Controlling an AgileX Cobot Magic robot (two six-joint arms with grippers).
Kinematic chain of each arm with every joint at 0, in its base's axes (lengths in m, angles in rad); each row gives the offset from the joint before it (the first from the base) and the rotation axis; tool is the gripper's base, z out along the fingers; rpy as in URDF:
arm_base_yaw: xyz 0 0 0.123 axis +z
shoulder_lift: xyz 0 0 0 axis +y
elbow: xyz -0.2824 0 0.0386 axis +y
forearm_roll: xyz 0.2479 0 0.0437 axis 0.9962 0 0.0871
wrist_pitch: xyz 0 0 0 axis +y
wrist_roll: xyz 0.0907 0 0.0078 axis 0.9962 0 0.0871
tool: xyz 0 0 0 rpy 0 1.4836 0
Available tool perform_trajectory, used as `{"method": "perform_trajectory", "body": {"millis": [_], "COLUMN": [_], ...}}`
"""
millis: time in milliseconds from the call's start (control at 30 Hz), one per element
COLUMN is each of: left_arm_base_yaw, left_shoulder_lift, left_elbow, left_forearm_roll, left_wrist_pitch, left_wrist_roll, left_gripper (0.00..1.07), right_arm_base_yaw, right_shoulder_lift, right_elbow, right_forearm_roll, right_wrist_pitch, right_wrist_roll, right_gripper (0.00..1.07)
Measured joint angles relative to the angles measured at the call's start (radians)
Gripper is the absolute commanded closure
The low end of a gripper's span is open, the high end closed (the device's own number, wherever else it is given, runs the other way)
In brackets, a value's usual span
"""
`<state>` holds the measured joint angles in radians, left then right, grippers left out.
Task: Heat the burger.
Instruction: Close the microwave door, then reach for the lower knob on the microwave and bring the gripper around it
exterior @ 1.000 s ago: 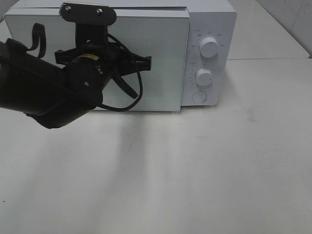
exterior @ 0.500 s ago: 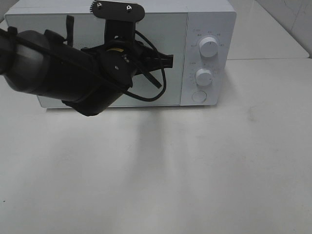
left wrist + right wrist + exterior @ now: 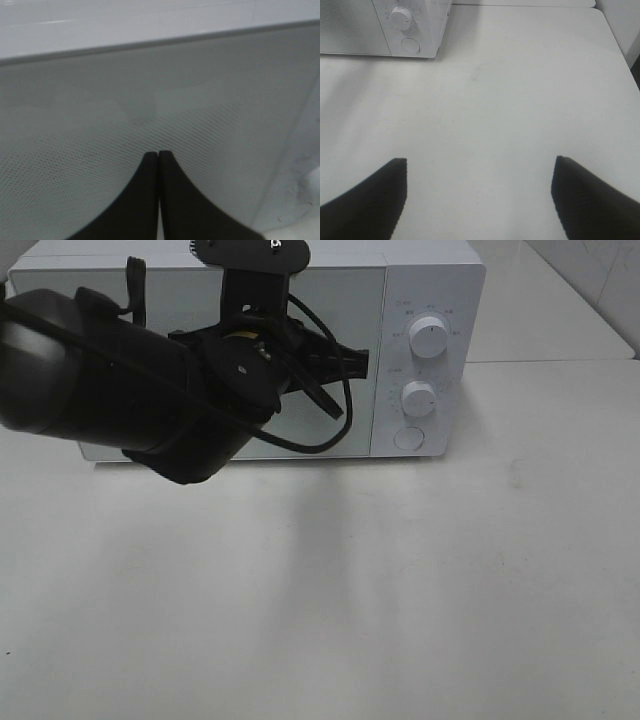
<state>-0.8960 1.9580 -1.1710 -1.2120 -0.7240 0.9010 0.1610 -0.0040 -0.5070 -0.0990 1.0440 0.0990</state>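
The burger is hidden; no view shows it. A white microwave [image 3: 430,270] stands at the back of the table with its mesh-windowed door [image 3: 345,310] shut flat. My left gripper [image 3: 374,358] is shut with nothing between its fingers, and its tips [image 3: 158,153] point at the door's window near the control-panel side, very close to the mesh [image 3: 210,115]. I cannot tell if they touch it. My right gripper [image 3: 479,160] hangs open and empty over bare table, well in front of the microwave [image 3: 427,20].
The control panel carries an upper knob [image 3: 428,337], a lower knob [image 3: 418,398] and a round button [image 3: 408,438]. The bulky left arm [image 3: 120,380] covers most of the door. White tabletop [image 3: 420,580] spreads in front; its far edge runs right of the microwave.
The microwave door, ajar a second ago, now lies shut flush. My left arm has swung right and toward the door with its gripper still shut.
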Motion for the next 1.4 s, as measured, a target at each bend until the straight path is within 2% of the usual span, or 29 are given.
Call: {"method": "perform_trajectory", "body": {"millis": [367, 467, 500, 567, 633, 667, 700, 733, 800, 833, 867, 900, 933, 967, 1000, 1033, 1067, 1100, 1133, 1167, 1200, 1233, 1267, 1300, 1333, 1367, 1400], "left_arm_base_yaw": [-0.018, -0.018, -0.015, -0.009, 0.047, 0.047, 0.067, 0.117, 0.141, 0.183, 0.183, 0.204, 0.233, 0.233, 0.247, 0.27, 0.27, 0.282, 0.316, 0.316, 0.333, 0.39, 0.39, 0.416, 0.49, 0.49, 0.572], "left_shoulder_lift": [-0.121, -0.161, -0.183, -0.194, -0.217, -0.217, -0.217, -0.217, -0.217, -0.218, -0.218, -0.218, -0.221, -0.221, -0.228, -0.246, -0.246, -0.26, -0.295, -0.295, -0.31, -0.345, -0.345, -0.358, -0.39, -0.39, -0.428], "left_elbow": [0.124, 0.166, 0.19, 0.199, 0.23, 0.23, 0.232, 0.233, 0.234, 0.234, 0.234, 0.234, 0.234, 0.234, 0.234, 0.236, 0.236, 0.236, 0.236, 0.236, 0.236, 0.236, 0.236, 0.236, 0.236, 0.236, 0.236], "left_forearm_roll": [0.03, 0.058, 0.064, 0.064, 0.066, 0.066, 0.067, 0.072, 0.081, 0.129, 0.129, 0.172, 0.284, 0.284, 0.365, 0.524, 0.524, 0.615, 0.765, 0.765, 0.831, 0.919, 0.919, 0.941, 0.977, 0.977, 0.994], "left_wrist_pitch": [0.262, 0.348, 0.425, 0.472, 0.681, 0.681, 0.732, 0.858, 0.906, 1.017, 1.017, 1.064, 1.135, 1.135, 1.167, 1.22, 1.22, 1.25, 1.321, 1.321, 1.359, 1.475, 1.475, 1.523, 1.626, 1.626, 1.694], "left_wrist_roll": [0.021, 0.051, 0.076, 0.085, 0.098, 0.098, 0.098, 0.098, 0.093, 0.051, 0.051, 0.011, -0.099, -0.099, -0.179, -0.345, -0.345, -0.441, -0.623, -0.623, -0.682, -0.776, -0.776, -0.793, -0.802, -0.802, -0.796], "left_gripper": [1.07, 1.07, 1.07, 1.07, 1.07, 1.07, 1.07, 1.07, 1.06, 1.06, 1.06, 1.03, 1.01, 1.01, 0.93, 0.87, 0.87, 0.74, 0.54, 0.54, 0.41, 0.19, 0.19, 0.1, 0.01, 0.01, 0.01], "right_arm_base_yaw": [0.0, 0.0, 0.0, 0.0, 0.0, 0.0, 0.0, 0.0, 0.0, 0.0, 0.0, 0.0, 0.0, 0.0, 0.0, 0.0, 0.0, 0.0, 0.0, 0.0, 0.0, 0.0, 0.0, 0.0, 0.0, 0.0, 0.0], "right_shoulder_lift": [0.0, 0.0, 0.0, 0.0, 0.0, 0.0, 0.0, 0.0, 0.0, 0.0, 0.0, 0.0, 0.0, 0.0, 0.0, 0.0, 0.0, 0.0, 0.0, 0.0, 0.0, 0.0, 0.0, 0.0, 0.0, 0.0, 0.0], "right_elbow": [0.0, 0.0, 0.0, 0.0, 0.0, 0.0, 0.0, 0.0, 0.0, 0.0, 0.0, 0.0, 0.0, 0.0, 0.0, 0.0, 0.0, 0.0, 0.0, 0.0, 0.0, 0.0, 0.0, 0.0, 0.0, 0.0, 0.0], "right_forearm_roll": [0.0, 0.0, 0.0, 0.0, 0.0, 0.0, 0.0, 0.0, 0.0, 0.0, 0.0, 0.0, 0.0, 0.0, 0.0, 0.0, 0.0, 0.0, 0.0, 0.0, 0.0, 0.0, 0.0, 0.0, 0.0, 0.0, 0.0], "right_wrist_pitch": [0.0, 0.0, 0.0, 0.0, 0.0, 0.0, 0.0, 0.0, 0.0, 0.0, 0.0, 0.0, 0.0, 0.0, 0.0, 0.0, 0.0, 0.0, 0.0, 0.0, 0.0, 0.0, 0.0, 0.0, 0.0, 0.0, 0.0], "right_wrist_roll": [0.0, 0.0, 0.0, 0.0, 0.0, 0.0, 0.0, 0.0, 0.0, 0.0, 0.0, 0.0, 0.0, 0.0, 0.0, 0.0, 0.0, 0.0, 0.0, 0.0, 0.0, 0.0, 0.0, 0.0, 0.0, 0.0, 0.0], "right_gripper": [0.31, 0.31, 0.31, 0.31, 0.31, 0.31, 0.31, 0.31, 0.31, 0.31, 0.31, 0.31, 0.31, 0.31, 0.31, 0.31, 0.31, 0.31, 0.31, 0.31, 0.31, 0.31, 0.31, 0.31, 0.31, 0.31, 0.31]}}
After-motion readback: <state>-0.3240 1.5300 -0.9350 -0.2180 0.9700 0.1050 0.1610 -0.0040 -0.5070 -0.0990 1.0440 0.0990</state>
